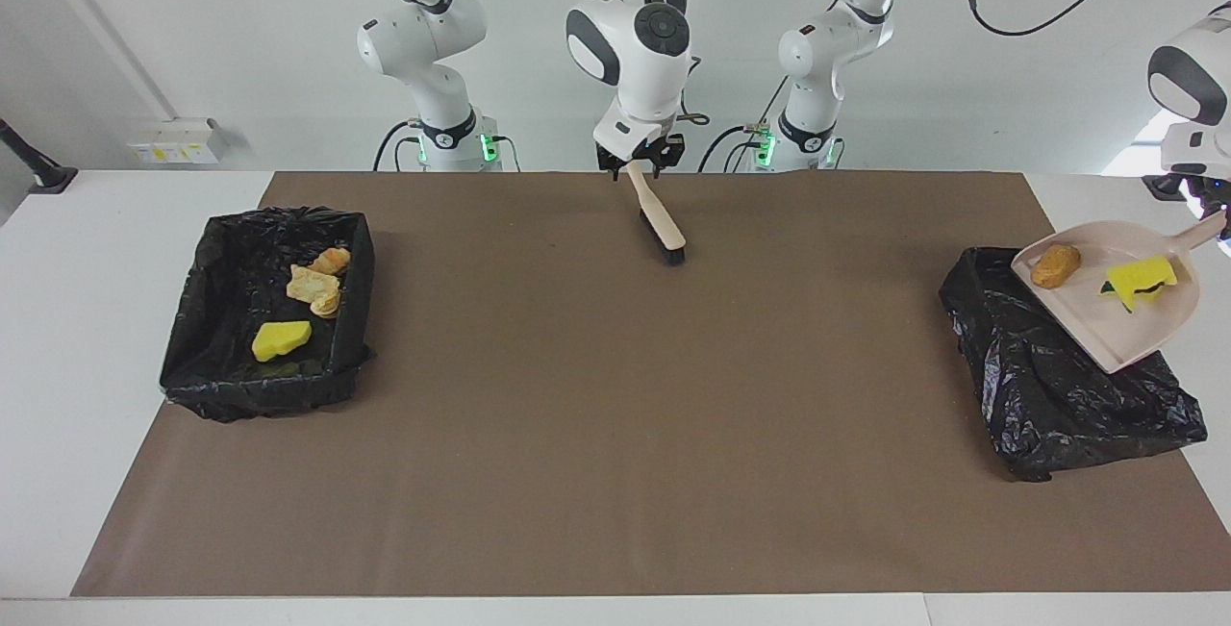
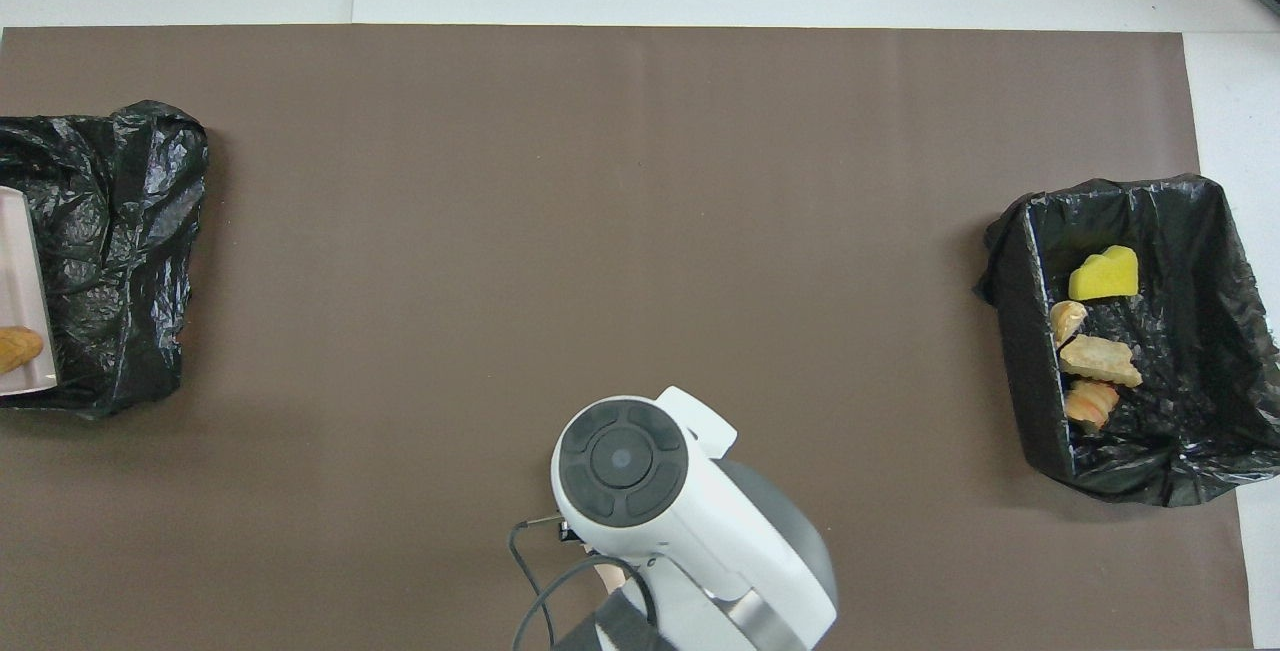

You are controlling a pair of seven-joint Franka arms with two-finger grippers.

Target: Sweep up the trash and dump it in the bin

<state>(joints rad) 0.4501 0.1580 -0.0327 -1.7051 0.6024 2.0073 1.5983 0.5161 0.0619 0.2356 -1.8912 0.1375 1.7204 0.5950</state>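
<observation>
Bench (image 1: 58, 338) covered by a brown mat (image 1: 615, 434); two bins lined with black plastic, one at each end. Right gripper (image 1: 639, 158), over the mat's edge nearest the robots, at the handle end of the beige brush (image 1: 656, 218); the brush slants down to black bristles that touch the mat; whether the fingers are closed on the handle or parted beside it cannot be told; in the overhead view the arm's wrist covers the brush. Left gripper (image 1: 1214, 212) at the left arm's end of the bench, fingers closed on the handle of the beige dustpan (image 1: 1125, 323); the pan is raised and tilted over the black-lined bin (image 1: 1048, 395) there. On the pan: one orange-brown lump (image 1: 1055, 264) near its lower lip and one yellow foam chunk (image 1: 1141, 277) nearer the handle. In the bin (image 1: 197, 318) at the right arm's end: a yellow foam piece (image 1: 281, 339), a pale lump (image 1: 311, 284) and two orange-brown pieces (image 1: 331, 261).
</observation>
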